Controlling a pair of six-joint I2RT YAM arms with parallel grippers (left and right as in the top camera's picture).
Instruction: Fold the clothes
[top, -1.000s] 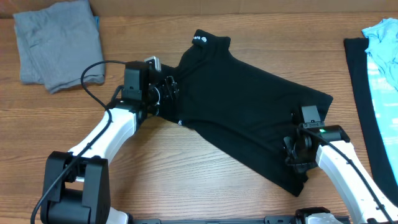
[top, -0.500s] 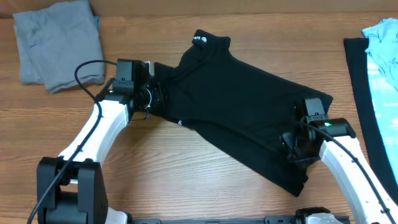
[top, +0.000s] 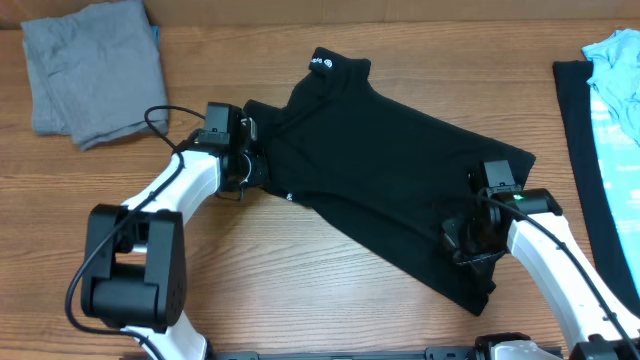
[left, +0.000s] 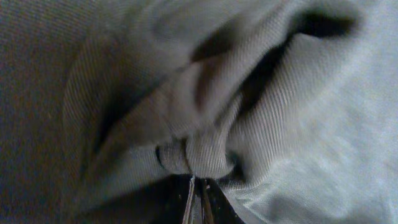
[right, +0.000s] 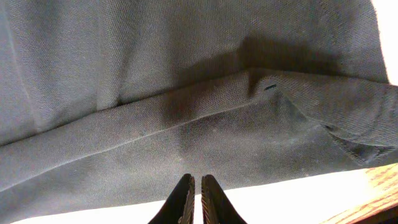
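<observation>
Black T-shirt (top: 390, 160) lies slantwise on the wooden table (top: 300, 290). Its long axis runs from the hem, near the robot on the right, up to the collar, far on the left. My right gripper (top: 462, 240) sits at the hem side, fingers pressed together above the cloth edge, I judge. Further away, my left gripper (top: 252, 165) pinches the bunched sleeve. The fold should go across this axis
</observation>
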